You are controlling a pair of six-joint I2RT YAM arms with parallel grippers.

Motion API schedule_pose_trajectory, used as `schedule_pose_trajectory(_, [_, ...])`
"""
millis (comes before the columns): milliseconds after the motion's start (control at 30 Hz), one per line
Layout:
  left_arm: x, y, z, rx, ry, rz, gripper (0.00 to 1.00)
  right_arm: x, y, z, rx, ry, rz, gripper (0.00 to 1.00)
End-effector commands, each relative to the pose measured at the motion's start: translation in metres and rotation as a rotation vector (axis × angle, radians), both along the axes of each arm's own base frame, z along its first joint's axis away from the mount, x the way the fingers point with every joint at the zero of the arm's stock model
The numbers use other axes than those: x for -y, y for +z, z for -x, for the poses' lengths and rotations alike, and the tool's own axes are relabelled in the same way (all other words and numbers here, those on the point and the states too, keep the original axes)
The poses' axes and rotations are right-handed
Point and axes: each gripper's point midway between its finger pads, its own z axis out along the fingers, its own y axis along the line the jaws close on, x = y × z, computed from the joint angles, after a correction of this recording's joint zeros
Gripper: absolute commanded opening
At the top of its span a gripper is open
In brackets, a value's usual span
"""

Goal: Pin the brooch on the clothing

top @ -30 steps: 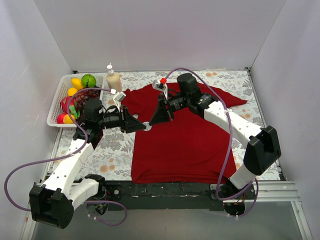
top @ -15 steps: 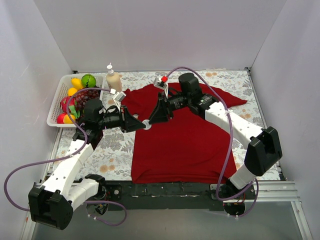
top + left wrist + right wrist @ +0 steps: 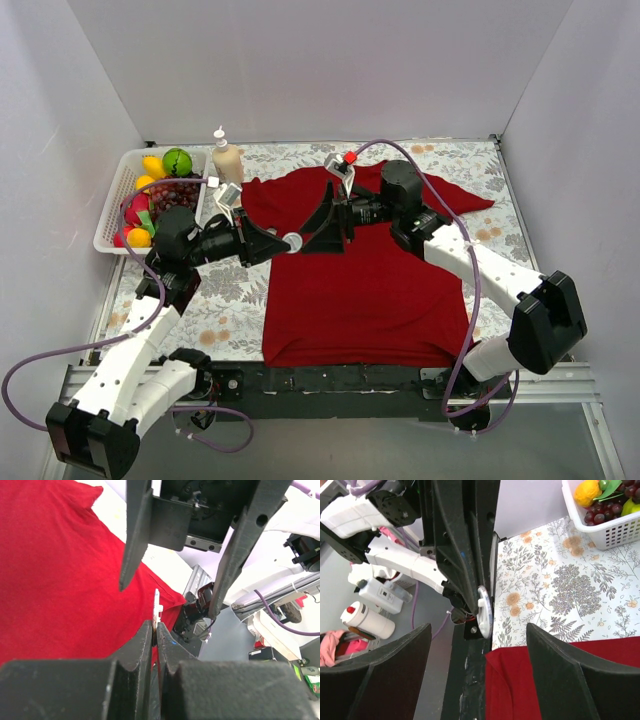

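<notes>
The brooch (image 3: 293, 241), a small white disc, is held up over the left edge of the clothing (image 3: 370, 280), a dark red T-shirt spread flat on the table. My left gripper (image 3: 284, 243) is shut on the brooch (image 3: 156, 611), which sticks out edge-on past its fingertips (image 3: 148, 630). My right gripper (image 3: 310, 240) faces it from the right and stands open, its fingers (image 3: 135, 540) on either side of the disc without touching it. In the right wrist view the brooch (image 3: 485, 612) shows between the wide-apart jaws, above the shirt's edge (image 3: 520, 680).
A white basket (image 3: 112, 215) of fruit stands at the back left, with a cream pump bottle (image 3: 227, 158) beside it. A floral cloth (image 3: 230, 290) covers the table. White walls enclose three sides.
My right gripper has let go of the brooch, opened wide and stayed beside it. My left gripper has shut on the brooch and holds it alone.
</notes>
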Motion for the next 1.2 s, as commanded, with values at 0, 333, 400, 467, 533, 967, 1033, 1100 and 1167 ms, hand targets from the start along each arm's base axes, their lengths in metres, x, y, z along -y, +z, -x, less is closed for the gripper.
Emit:
schedule_pose_trajectory(0, [0.005, 0.007, 0.002, 0.036, 0.0, 0.008, 0.0, -0.005, 0.019, 0.0, 0.009, -0.023, -0.057, 0.83])
schedule_pose_trajectory(333, [0.01, 0.011, 0.004, 0.057, -0.009, 0.005, 0.0, -0.012, 0.015, -0.002, -0.021, -0.01, -0.055, 0.27])
schedule_pose_trajectory(400, [0.01, 0.011, 0.004, 0.06, -0.007, 0.004, 0.0, -0.011, 0.016, -0.001, -0.018, -0.003, -0.058, 0.25])
schedule_pose_trajectory(467, [0.009, 0.012, 0.004, 0.064, 0.0, 0.004, 0.0, -0.011, 0.015, -0.001, -0.019, 0.0, -0.058, 0.13])
schedule_pose_trajectory(533, [0.009, 0.012, 0.003, 0.064, 0.003, 0.002, 0.0, -0.011, 0.015, -0.001, -0.018, 0.002, -0.059, 0.06])
schedule_pose_trajectory(967, [-0.004, 0.016, -0.003, 0.09, 0.122, -0.017, 0.52, -0.005, 0.025, 0.0, 0.03, -0.048, -0.093, 0.01])
schedule_pose_trajectory(1033, [-0.005, 0.016, -0.005, 0.091, 0.135, -0.016, 0.53, -0.003, 0.027, 0.0, 0.035, -0.05, -0.097, 0.01])
schedule_pose_trajectory(1100, [-0.005, 0.015, -0.005, 0.091, 0.134, -0.015, 0.51, -0.001, 0.03, 0.001, 0.043, -0.05, -0.104, 0.01])
schedule_pose_trajectory(1167, [-0.003, 0.015, -0.005, 0.094, 0.119, -0.008, 0.47, 0.0, 0.031, 0.002, 0.043, -0.048, -0.107, 0.01])
